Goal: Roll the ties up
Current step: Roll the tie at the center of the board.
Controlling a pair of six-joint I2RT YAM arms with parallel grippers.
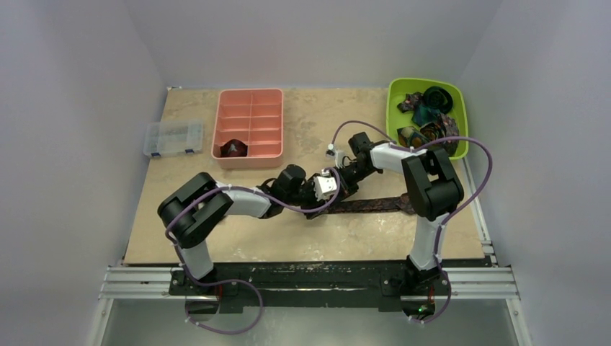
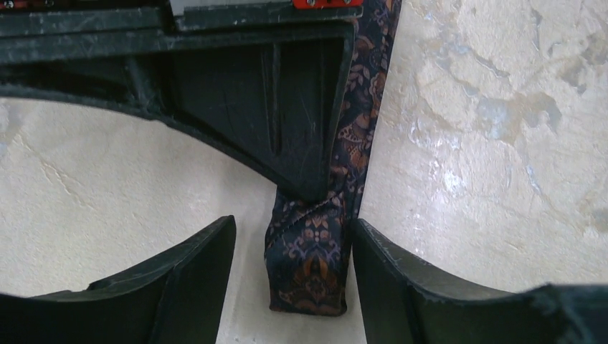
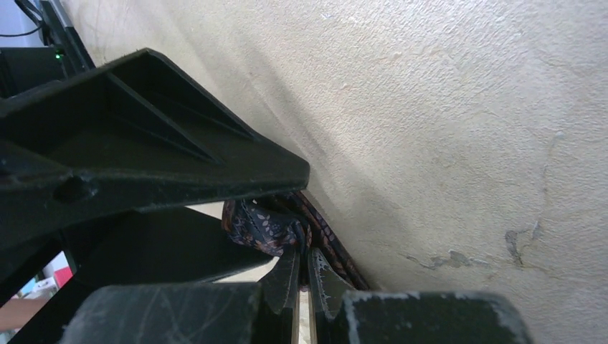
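- Top view: a salmon tray [image 1: 259, 160] sits at the far side of the table [image 1: 302, 238]. One small rolled tie [image 1: 234, 148] lies in its near-left compartment.
- A dark patterned tie [image 1: 375, 205] lies flat as a strip. It is nearer the arm bases than the tray and off to the tray's right.
- The left gripper [image 1: 326, 189] and right gripper [image 1: 344, 180] meet at the strip's end nearest the tray. From here I cannot tell how their jaws stand.
- A green bin [image 1: 425, 81] well to the right of the tray holds more ties [image 1: 431, 115]. A clear box [image 1: 173, 138] stands just left of the tray.
- Left wrist view: the left gripper [image 2: 292, 236] is spread wide. Its fingers [image 2: 193, 272] stand one on each side of the folded end of the dark patterned tie [image 2: 312, 265], the right-hand one close against the fabric. The right gripper's finger [image 2: 287, 115] comes down onto the fold.
- Right wrist view: the right gripper [image 3: 302, 269] is pinched together on a bunched fold of the dark patterned tie [image 3: 262, 226], at the table surface [image 3: 466, 107]. The left gripper's finger [image 3: 143, 150] looms just above the fold.
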